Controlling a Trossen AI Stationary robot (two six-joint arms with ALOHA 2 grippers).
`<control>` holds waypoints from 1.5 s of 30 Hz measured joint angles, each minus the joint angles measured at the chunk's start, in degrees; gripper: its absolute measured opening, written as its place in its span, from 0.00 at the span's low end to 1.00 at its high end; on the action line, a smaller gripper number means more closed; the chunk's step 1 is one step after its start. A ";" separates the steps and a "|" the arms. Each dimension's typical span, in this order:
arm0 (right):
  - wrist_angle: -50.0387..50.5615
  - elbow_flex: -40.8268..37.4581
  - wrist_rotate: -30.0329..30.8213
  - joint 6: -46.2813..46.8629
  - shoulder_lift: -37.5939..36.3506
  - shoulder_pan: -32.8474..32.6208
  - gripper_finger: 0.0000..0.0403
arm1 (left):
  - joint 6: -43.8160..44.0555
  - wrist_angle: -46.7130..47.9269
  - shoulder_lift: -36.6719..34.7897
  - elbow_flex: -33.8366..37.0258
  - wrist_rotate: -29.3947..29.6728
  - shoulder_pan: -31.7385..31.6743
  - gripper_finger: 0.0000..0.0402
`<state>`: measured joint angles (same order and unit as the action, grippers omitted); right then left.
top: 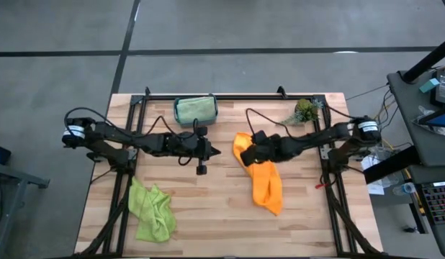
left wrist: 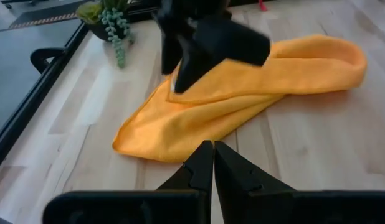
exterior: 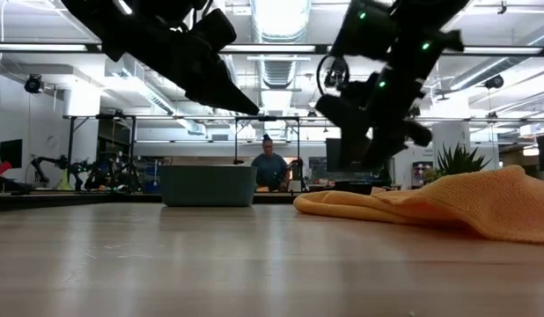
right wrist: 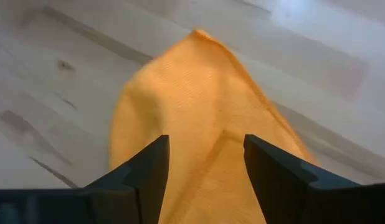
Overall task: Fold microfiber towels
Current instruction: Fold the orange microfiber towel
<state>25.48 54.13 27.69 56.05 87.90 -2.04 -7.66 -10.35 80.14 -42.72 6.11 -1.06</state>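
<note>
Orange towel: lies crumpled and stretched long on the desk, right of centre, one end under the right gripper, the other end trailing toward the near side.
Right gripper: poised over the far end of the orange towel, fingers spread apart with cloth showing between them, nothing clamped.
Left gripper: raised above the desk near the centre, fingers pressed together, holding nothing, pointing toward the orange towel.
Lime green towel: bunched at the near left of the desk, well apart from both grippers.
Teal bin: at the far edge, centre, a pale green cloth inside.
Plant sprig: far right of the desk.
Room behind: a person sits far off.
</note>
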 joint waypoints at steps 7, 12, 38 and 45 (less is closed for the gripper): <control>-0.94 0.27 -0.63 2.81 5.81 1.35 0.48 | 0.02 0.04 0.00 0.00 0.02 0.00 0.00; -0.94 1.12 0.66 3.42 10.28 1.31 0.48 | 0.54 0.05 0.00 0.00 0.01 0.00 0.00; 1.29 5.87 -0.13 -4.51 8.97 -1.31 0.02 | 1.37 -2.12 0.00 0.71 0.12 0.02 0.00; 1.22 9.25 -0.64 -13.58 6.51 -7.13 0.02 | 4.35 -2.19 0.00 0.96 0.24 -0.10 0.00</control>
<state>26.70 63.37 27.05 42.48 94.40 -9.18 -3.31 -12.54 80.14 -41.76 6.35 -1.16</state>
